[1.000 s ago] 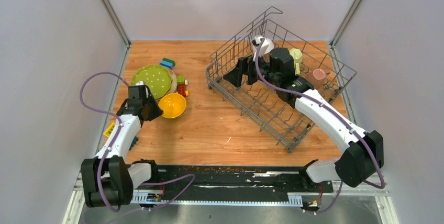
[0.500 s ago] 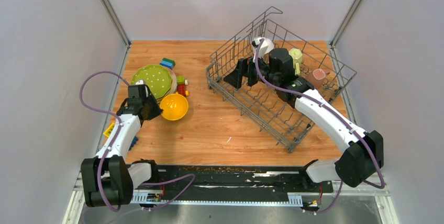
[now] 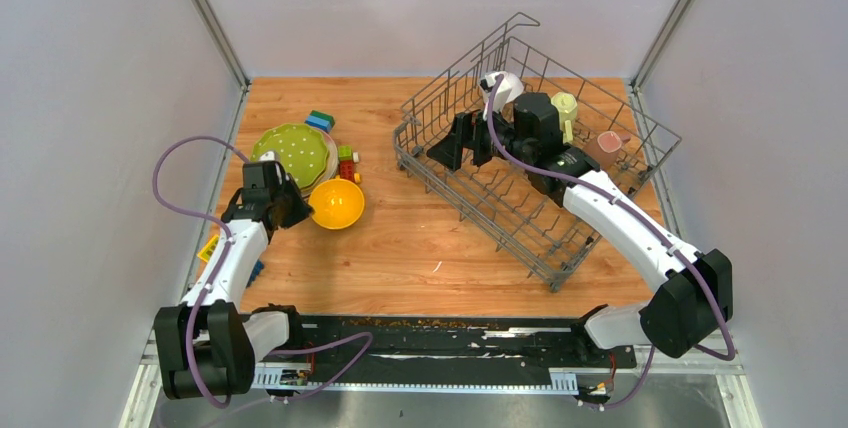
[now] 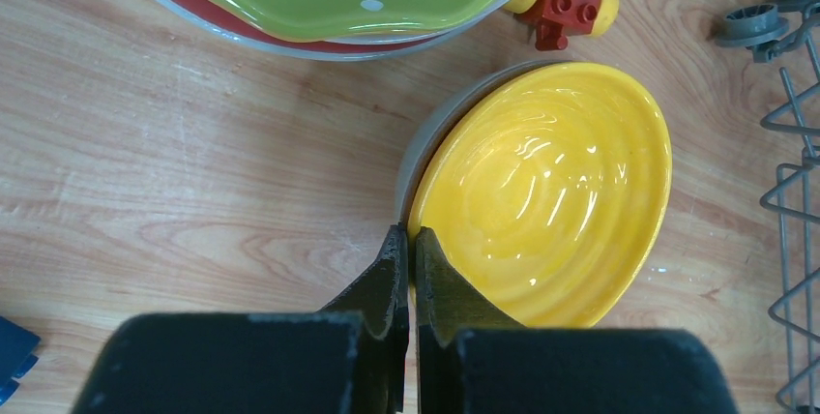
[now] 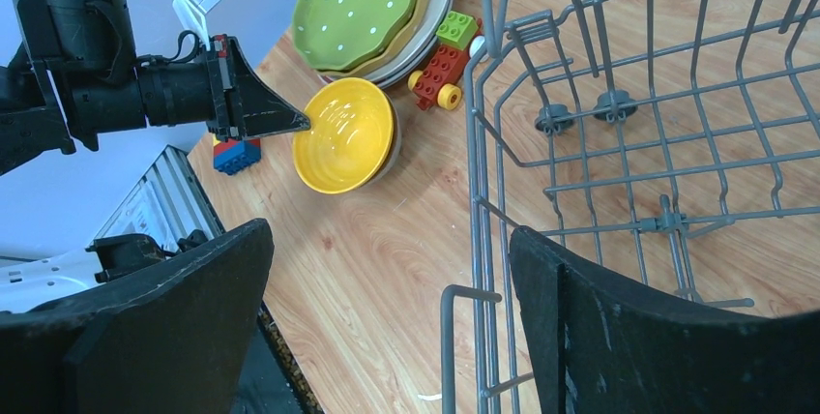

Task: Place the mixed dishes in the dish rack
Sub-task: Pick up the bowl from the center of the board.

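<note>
a black mounting rail carries both arm bases at the near edge of a light wooden tabletop, boxed in by pale grey walls with metal corner posts. near the left side, the left gripper has its jaws pressed together. its tips touch the near rim of a glossy yellow ribbed ceramic bowl, which is nested in a grey-white bowl. whether the rim is pinched between them i cannot tell.

just beyond, a lime-green white-dotted plate tops a stack of plates, with small coloured toy blocks beside it. to the right sits the large grey wire dish rack, set at an angle. the right gripper hangs at its left end, jaws spread wide and empty. a pale-green mug and a pink mug stand by the rack's far wall.

since a second ago the left jaws have closed and the yellow bowl has slid slightly toward the rack. the right arm has barely moved.
</note>
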